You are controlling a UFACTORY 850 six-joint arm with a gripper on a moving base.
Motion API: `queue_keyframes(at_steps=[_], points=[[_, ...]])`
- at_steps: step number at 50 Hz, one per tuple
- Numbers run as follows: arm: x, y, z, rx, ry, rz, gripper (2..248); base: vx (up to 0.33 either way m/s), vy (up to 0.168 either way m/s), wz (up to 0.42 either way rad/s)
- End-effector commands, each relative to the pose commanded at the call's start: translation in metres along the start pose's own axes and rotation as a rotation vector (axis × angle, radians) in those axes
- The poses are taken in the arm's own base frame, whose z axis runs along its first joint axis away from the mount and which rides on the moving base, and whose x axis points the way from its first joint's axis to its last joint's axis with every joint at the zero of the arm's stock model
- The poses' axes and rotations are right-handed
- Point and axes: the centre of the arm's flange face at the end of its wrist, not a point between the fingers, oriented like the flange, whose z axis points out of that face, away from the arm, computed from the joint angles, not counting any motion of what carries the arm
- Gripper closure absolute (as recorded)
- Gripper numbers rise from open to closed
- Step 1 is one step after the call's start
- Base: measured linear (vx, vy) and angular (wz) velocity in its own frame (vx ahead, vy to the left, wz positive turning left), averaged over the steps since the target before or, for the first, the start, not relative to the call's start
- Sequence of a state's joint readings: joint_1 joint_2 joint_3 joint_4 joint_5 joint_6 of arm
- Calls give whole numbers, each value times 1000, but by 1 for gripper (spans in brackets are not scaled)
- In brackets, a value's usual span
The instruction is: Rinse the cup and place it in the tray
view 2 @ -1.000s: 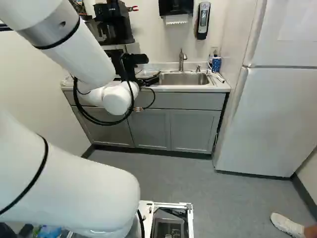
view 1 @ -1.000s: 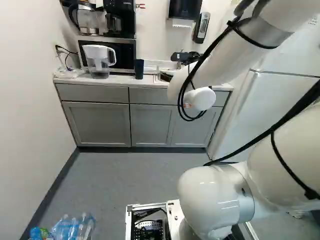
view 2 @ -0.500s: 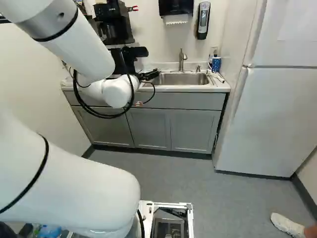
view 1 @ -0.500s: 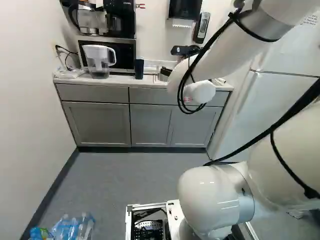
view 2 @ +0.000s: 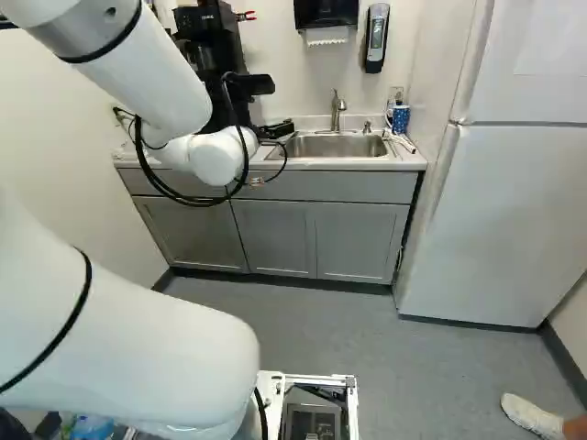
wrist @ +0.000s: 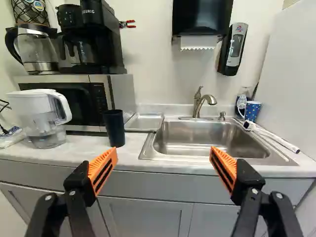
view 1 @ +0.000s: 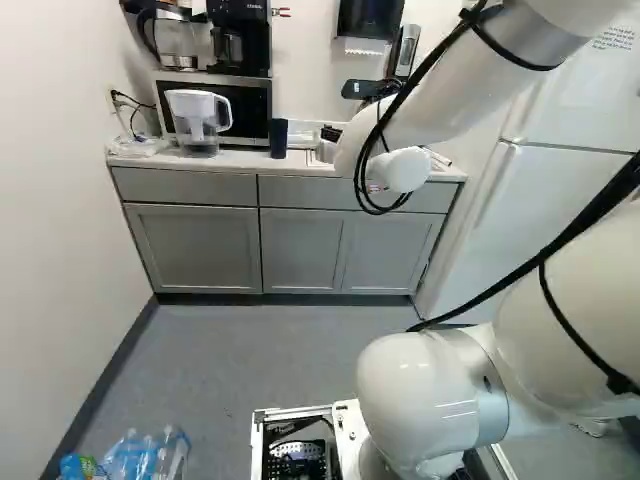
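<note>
In the right base view my gripper (view 2: 277, 129) hangs over the counter, near the sink's left side. Seen from the wrist, the gripper (wrist: 164, 151) has its orange pads wide apart and nothing between them. A dark cup (wrist: 114, 129) stands upright on the counter, ahead of the fingers and nearer the left one; the left base view also shows this cup (view 1: 278, 138). Just behind and beside the cup lies a shallow metal tray (wrist: 143, 123) against the sink's edge. The sink (wrist: 207, 140) is steel, with a faucet (wrist: 198, 104) at its back rim.
A water pitcher (wrist: 43, 117) stands beside the microwave (wrist: 81, 101), which carries a coffee maker (wrist: 94, 37). At the sink's far side are a blue patterned cup (wrist: 252, 111) and a white brush-like tool (wrist: 271, 136). A refrigerator (view 2: 509, 211) stands right of the counter. Bottles (view 1: 145, 455) lie low beside the base.
My arm has raised the gripper from low over the counter, tilting its wrist a little. The fingers have stayed open. The base and the dark cup have not moved.
</note>
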State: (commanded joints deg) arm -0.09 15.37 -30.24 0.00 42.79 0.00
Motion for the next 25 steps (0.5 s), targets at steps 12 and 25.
queue_keyframes(at_steps=[12,25], points=[[10,0,6,0,-8,0,3,0,0,0],[22,0,12,0,-17,0,3,0,0,0]])
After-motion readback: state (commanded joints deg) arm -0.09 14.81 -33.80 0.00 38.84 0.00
